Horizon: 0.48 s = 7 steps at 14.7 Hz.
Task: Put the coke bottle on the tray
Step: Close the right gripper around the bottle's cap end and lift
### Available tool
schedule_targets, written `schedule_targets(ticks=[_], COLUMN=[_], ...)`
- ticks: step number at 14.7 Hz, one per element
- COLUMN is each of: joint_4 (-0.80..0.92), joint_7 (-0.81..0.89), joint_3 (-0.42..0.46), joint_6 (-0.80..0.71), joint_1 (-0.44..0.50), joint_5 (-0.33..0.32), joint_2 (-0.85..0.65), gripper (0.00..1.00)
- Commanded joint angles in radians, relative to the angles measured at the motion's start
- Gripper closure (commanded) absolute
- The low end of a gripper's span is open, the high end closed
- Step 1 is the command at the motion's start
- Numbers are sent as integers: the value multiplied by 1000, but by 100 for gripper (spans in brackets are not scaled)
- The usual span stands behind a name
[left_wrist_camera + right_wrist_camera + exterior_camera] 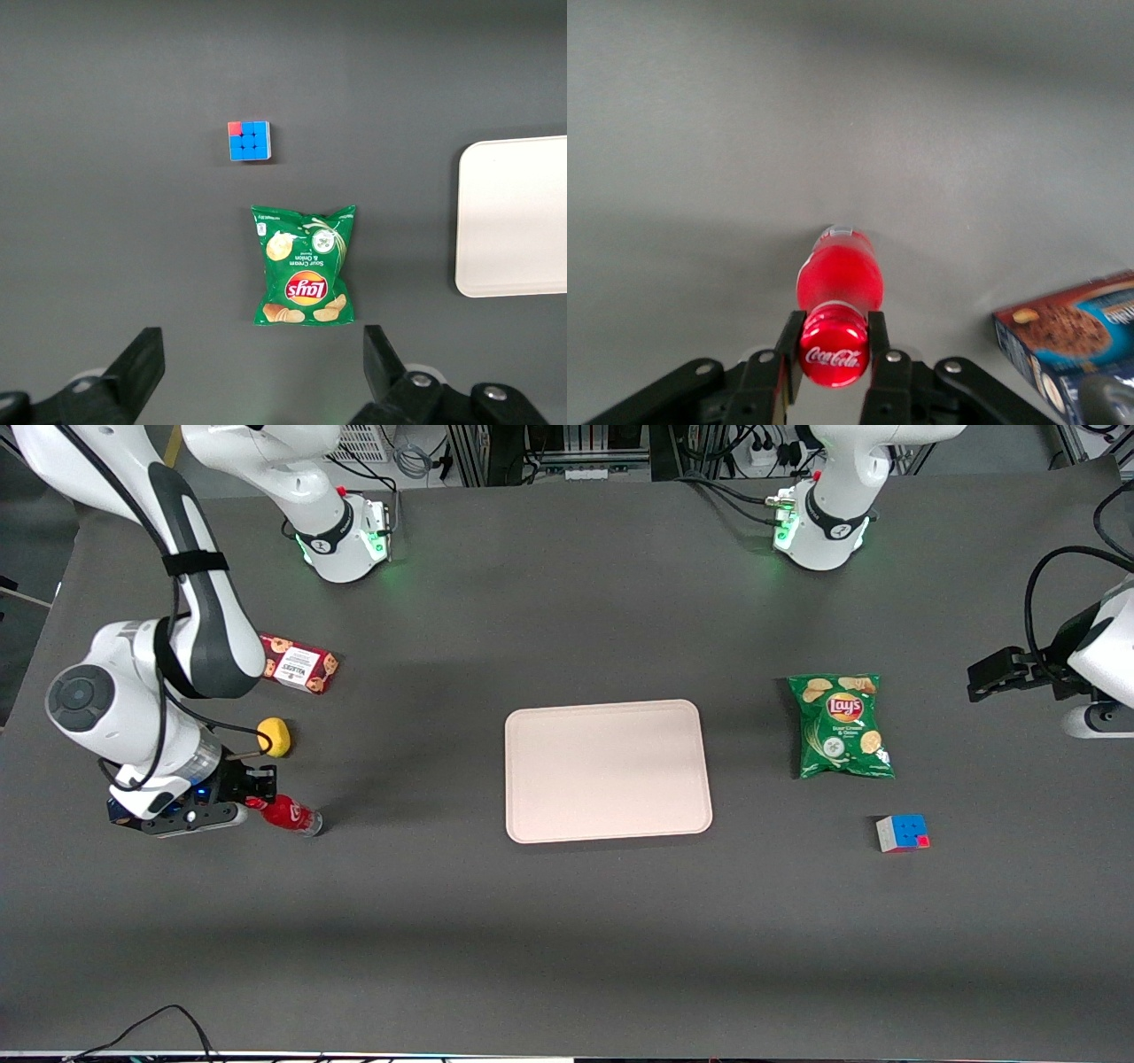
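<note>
The right gripper has its fingers closed on the red cap of the small plastic coke bottle, at nine o'clock from the pale pinkish-beige tray. It looks light and stiff; the smooth cap may slip.

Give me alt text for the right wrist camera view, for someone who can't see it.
The gripper is shut on the coke bottle at its red cap, the bottle pointing away from the camera over the grey table. A corner of a cookie box shows beside it, apart from the bottle.
</note>
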Motion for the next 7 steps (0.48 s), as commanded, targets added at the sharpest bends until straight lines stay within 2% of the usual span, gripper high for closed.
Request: schedule_targets(ticks=[1,4,7], joint_4=[174,336,456], joint_7=[-10,8,112], joint_3=[40,95,179], joint_6=[-314,-537,-657], joint_1=[0,2,2], joint_5=[-3,-3,-3], joint_2=[-84,-107,-106], gripper=[100,100,100])
